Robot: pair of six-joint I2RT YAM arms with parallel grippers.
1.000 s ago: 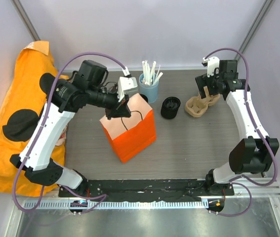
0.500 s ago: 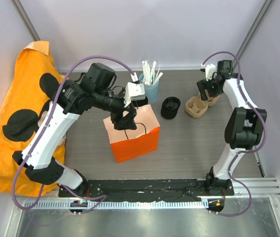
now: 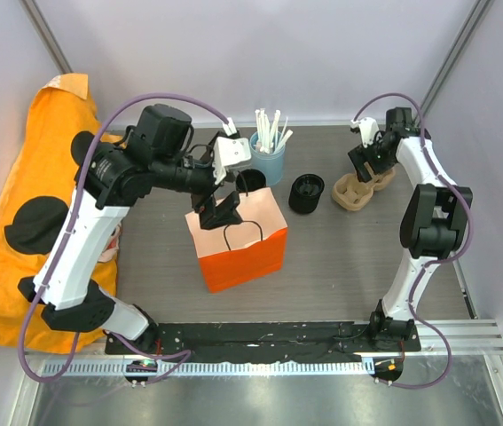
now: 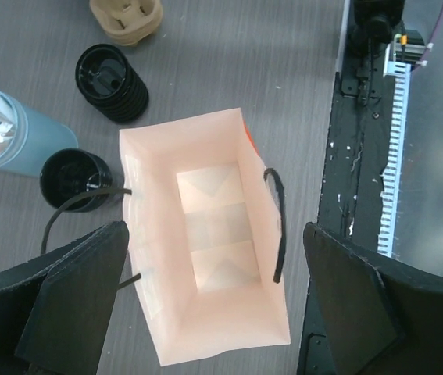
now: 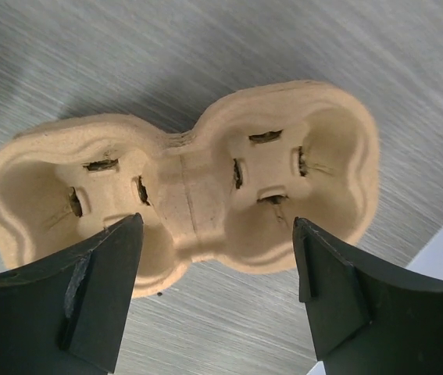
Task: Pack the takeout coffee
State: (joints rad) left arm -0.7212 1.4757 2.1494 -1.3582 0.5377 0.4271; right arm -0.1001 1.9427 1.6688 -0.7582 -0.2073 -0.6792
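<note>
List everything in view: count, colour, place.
paper bag: one, orange, table centre, open and empty
blue cup: one, behind the bag
sticks: several, white, in the blue cup
black cup: one, between bag and blue cup
lid stack: one, black, right of the bag
cup carrier: one, tan, far right
cloth: one, orange with black spots, left
table: one, grey
left end effector: open, above the bag
right end effector: open, above the carrier

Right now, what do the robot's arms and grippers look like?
The left arm and right arm are white tubes with chunky black joints. A purple cable loops along each. The left gripper and right gripper have wedge-shaped black fingers.
</note>
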